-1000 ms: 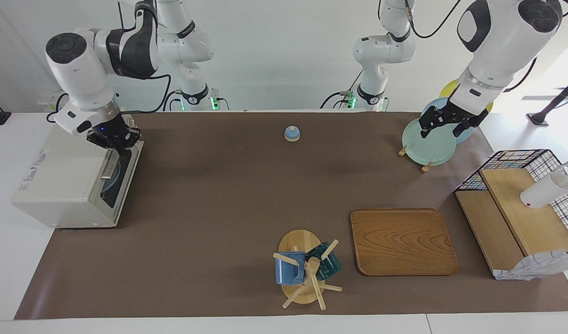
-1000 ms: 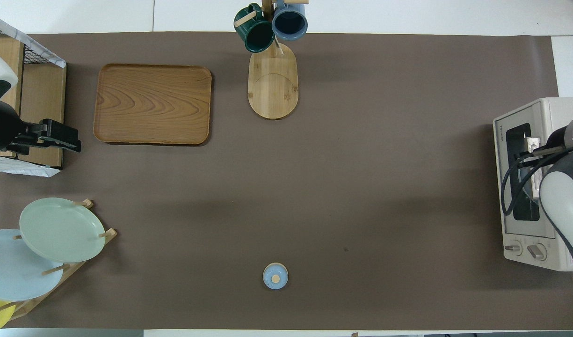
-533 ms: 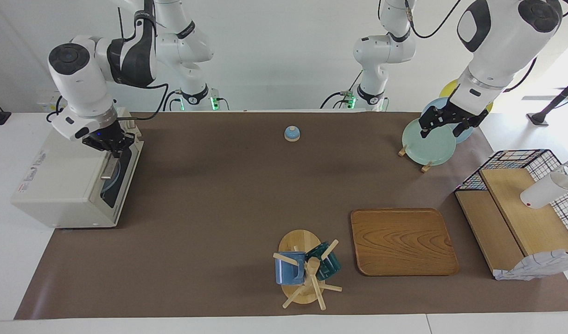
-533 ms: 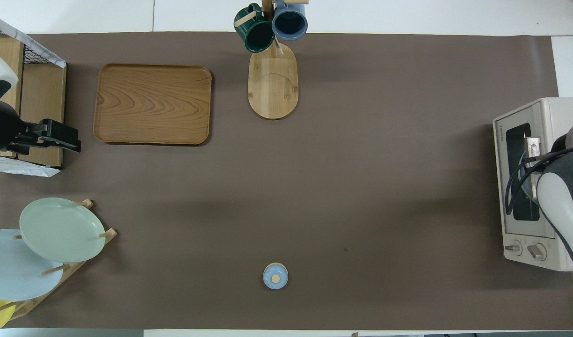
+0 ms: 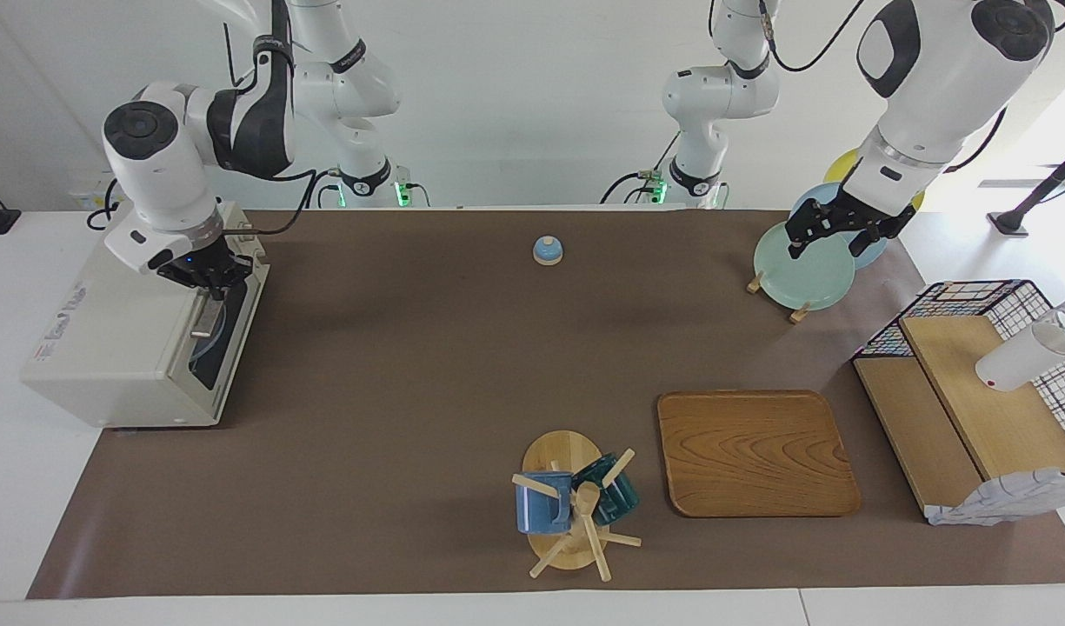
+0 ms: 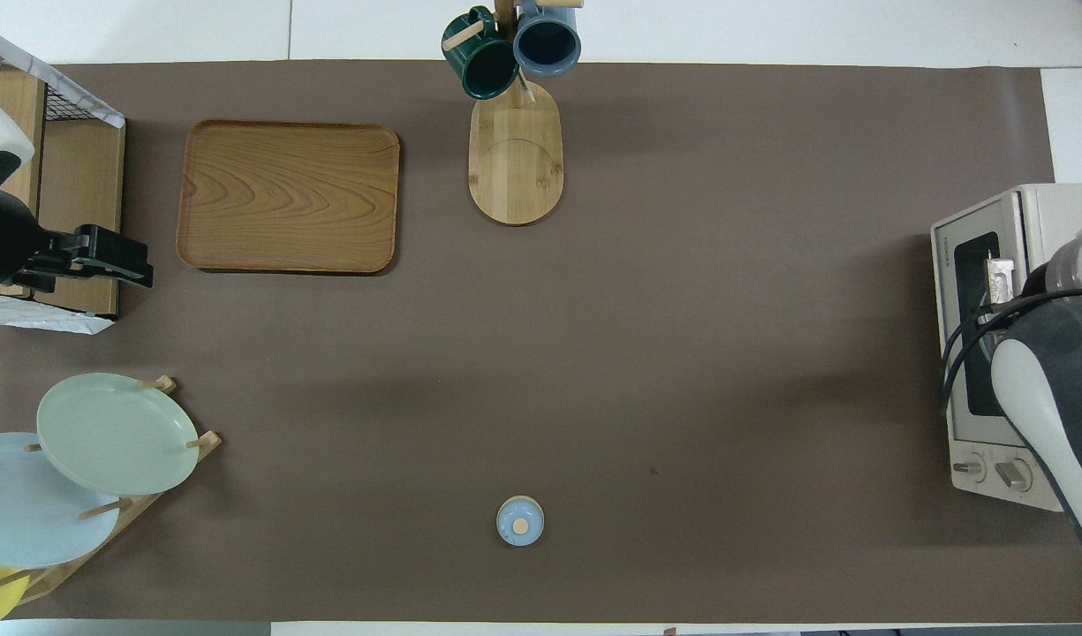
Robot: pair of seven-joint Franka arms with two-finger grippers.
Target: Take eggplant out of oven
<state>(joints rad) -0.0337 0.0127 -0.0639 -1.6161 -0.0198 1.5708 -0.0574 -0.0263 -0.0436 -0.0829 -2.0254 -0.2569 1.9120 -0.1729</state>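
The cream-white oven (image 5: 106, 339) stands at the right arm's end of the table, its dark glass door (image 5: 223, 335) up and closed. It also shows in the overhead view (image 6: 964, 221). My right gripper (image 5: 206, 276) hangs at the top edge of the door, right at the metal bar handle (image 5: 203, 317). The eggplant is hidden; only a pale blue plate rim shows through the glass. My left gripper (image 5: 829, 242) is open and empty, raised near the pale green plate (image 5: 806, 269) in the plate rack, and waits there.
A blue bell (image 5: 548, 250) sits near the robots at mid-table. A wooden tray (image 5: 756, 452) and a mug tree (image 5: 571, 504) with two mugs lie farther out. A wire basket with wooden boards (image 5: 975, 409) stands at the left arm's end.
My right arm's wrist has moved down and a little toward the table's middle, and the gripper has settled lower at the door handle. The door stays closed. The left arm has not moved.
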